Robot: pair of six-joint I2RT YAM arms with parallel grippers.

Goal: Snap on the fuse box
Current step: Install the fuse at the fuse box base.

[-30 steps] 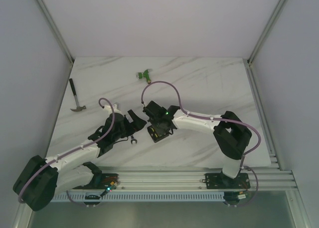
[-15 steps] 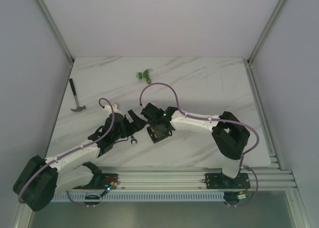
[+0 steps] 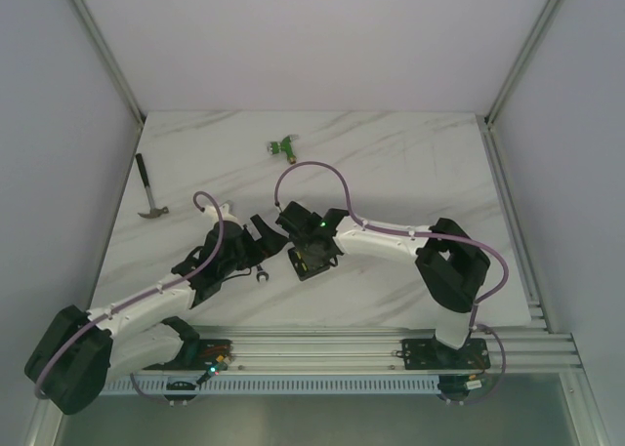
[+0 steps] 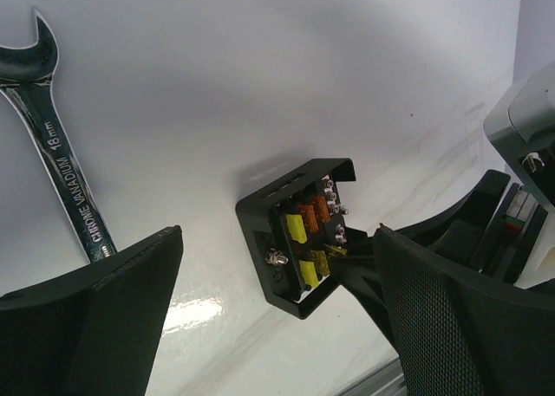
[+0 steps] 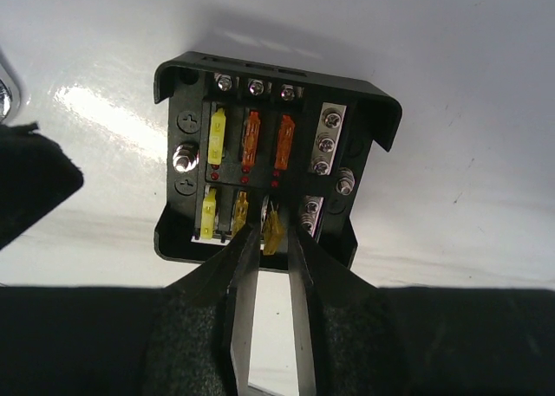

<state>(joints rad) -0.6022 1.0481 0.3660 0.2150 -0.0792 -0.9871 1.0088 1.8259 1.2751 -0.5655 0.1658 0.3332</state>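
Observation:
The fuse box [image 3: 312,263] is a small black square box lying open on the white table, with orange and yellow fuses in it; no clear lid shows. It also appears in the right wrist view [image 5: 269,166] and the left wrist view [image 4: 299,236]. My right gripper [image 5: 274,233] stands over the box's near edge, its thin fingertips opening around a small yellow fuse [image 5: 272,230] that tilts above an empty slot. In the top view it [image 3: 305,252] is on the box. My left gripper [image 4: 277,249] is open and empty just left of the box, also in the top view [image 3: 262,233].
A steel wrench [image 4: 61,153] lies left of the box, by the left gripper; it shows in the top view [image 3: 260,275]. A hammer [image 3: 148,190] lies at the table's left edge. A green connector [image 3: 283,146] sits at the back.
My right gripper has shifted slightly left over the fuse box, then held still. The left arm has barely moved.

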